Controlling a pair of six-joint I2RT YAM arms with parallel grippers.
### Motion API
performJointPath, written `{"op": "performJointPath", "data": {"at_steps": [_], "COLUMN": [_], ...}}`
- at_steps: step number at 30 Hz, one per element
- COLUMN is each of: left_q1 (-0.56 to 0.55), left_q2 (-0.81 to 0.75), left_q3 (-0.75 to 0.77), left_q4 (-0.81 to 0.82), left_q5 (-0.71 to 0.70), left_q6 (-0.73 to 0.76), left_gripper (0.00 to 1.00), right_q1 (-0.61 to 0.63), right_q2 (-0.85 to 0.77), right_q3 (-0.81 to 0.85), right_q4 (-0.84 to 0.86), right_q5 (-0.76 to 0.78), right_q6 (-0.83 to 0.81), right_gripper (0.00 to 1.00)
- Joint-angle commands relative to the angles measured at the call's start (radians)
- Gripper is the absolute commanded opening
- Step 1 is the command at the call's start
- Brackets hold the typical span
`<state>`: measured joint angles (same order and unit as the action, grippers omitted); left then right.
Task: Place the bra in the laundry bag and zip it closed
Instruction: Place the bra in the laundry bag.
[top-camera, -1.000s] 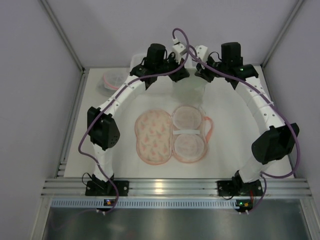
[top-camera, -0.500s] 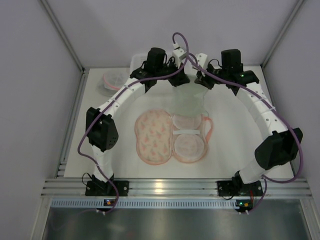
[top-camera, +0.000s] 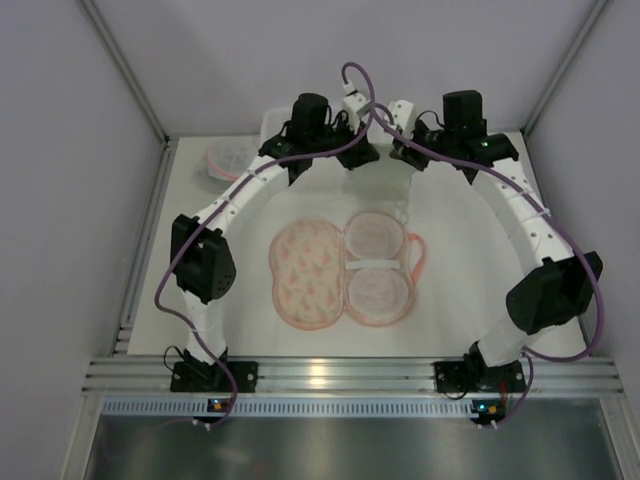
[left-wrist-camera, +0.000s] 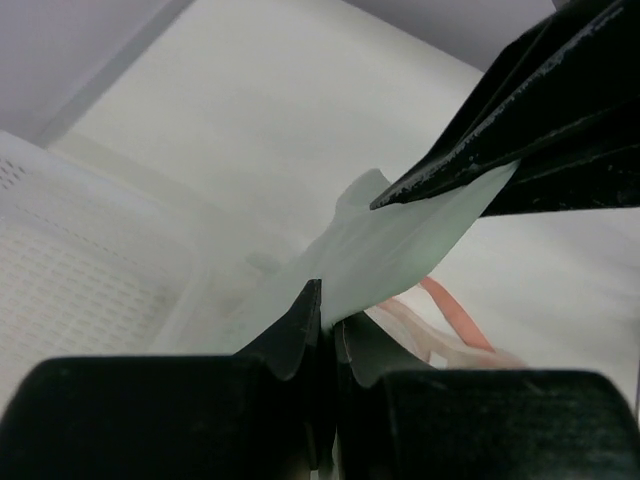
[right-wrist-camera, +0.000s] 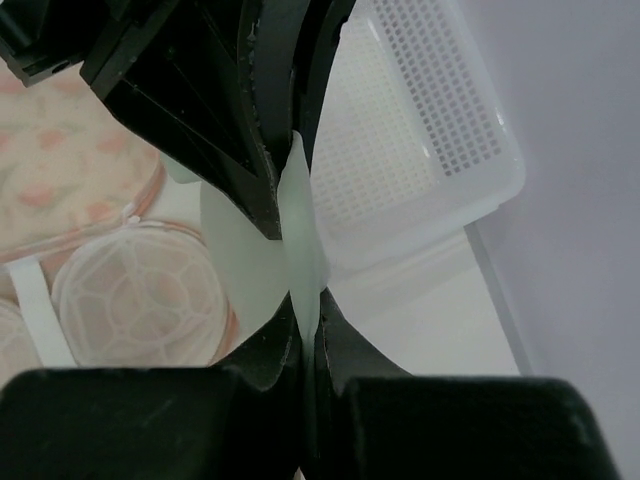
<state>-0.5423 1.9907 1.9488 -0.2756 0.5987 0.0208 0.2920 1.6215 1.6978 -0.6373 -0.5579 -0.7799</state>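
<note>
White bench (top-camera: 455, 215) stretches between grey wall panels (top-camera: 200, 60), and both my arms reach to its far side, past the laundry bag (top-camera: 305, 270).

My left end effector (left-wrist-camera: 325, 305) is clamped on a fold of the bra (left-wrist-camera: 380, 250), a pale green piece of cloth, with its fingers pressed together and only the fabric between them. My right end effector (right-wrist-camera: 305, 300) is closed on the same cloth, pinching a thin upright edge. The two end effectors sit tip to tip, nearly touching, so the bra is stretched only a little between them.

I hold the bra in the air beyond the far edge of the laundry bag, not inside it. In the top view the cloth is hard to make out under my wrists.

Nearer my bases, the laundry bag lies flat and unzipped at the middle of the bench. Its two halves are spread side by side: on the left a pink patterned shell, on the right two round mesh cups with a white strap across them.

Beyond the laundry bag and to its left, a white perforated basket (right-wrist-camera: 430, 130) stands against the back wall. Left of that sits a clear tub (top-camera: 228, 160) with something pink inside.
</note>
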Motion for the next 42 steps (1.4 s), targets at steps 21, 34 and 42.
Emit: {"op": "performJointPath", "data": {"at_steps": [21, 34, 42], "left_q1": [-0.067, -0.113, -0.183], "left_q2": [-0.191, -0.358, -0.544], "left_q3": [-0.622, -0.864, -1.054], "left_q4": [0.001, 0.176, 0.248], "left_q5": [0.084, 0.026, -0.022], "left_q6": [0.22, 0.24, 0.477], "left_gripper": [0.0, 0.0, 0.5], "right_q1": [0.124, -0.088, -0.114], "right_q2": [-0.181, 0.0, 0.187], "right_q3": [-0.495, -0.276, -0.144], "right_q4": [-0.258, -0.231, -0.18], "right_q5": [-0.146, -0.249, -0.227], "right_q6": [-0.047, 0.267, 0.455], "right_gripper": [0.66, 0.69, 0.6]}}
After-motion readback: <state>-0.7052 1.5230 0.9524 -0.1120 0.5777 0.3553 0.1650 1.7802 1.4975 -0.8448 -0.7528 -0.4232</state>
